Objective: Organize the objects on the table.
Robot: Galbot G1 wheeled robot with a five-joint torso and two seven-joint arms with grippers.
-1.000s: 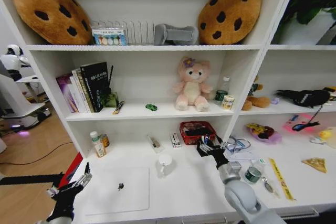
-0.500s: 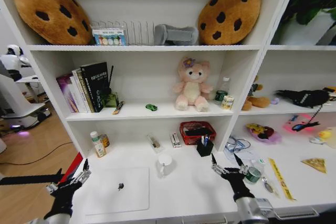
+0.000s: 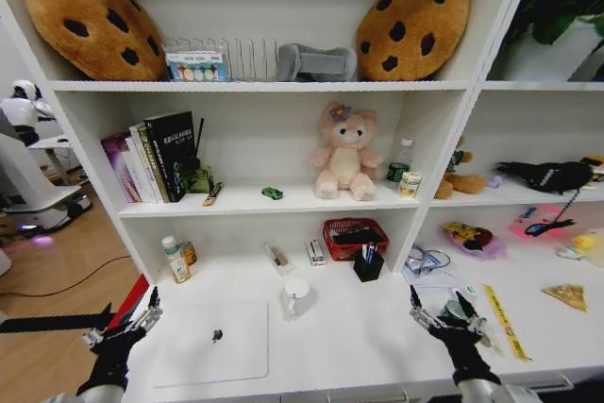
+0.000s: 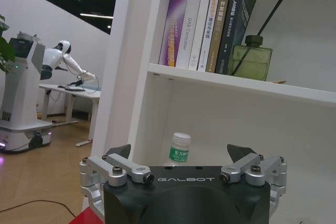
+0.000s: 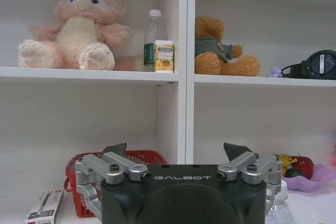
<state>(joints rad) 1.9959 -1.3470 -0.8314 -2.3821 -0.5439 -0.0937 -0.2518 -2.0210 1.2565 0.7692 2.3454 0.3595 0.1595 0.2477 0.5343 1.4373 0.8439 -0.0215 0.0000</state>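
2 tools [image 3: 123, 323] [image 3: 445, 311] hover, fingers spread.

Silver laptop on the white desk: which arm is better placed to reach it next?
Probably left: the left gripper, fingers open, hovers beside the silver laptop; the right gripper is across the desk.

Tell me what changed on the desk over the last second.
The right gripper let go of the black pen holder, left standing beside the red basket, and drew back toward the desk's front edge, open and empty. The left gripper stayed open near the silver laptop, which did not move.
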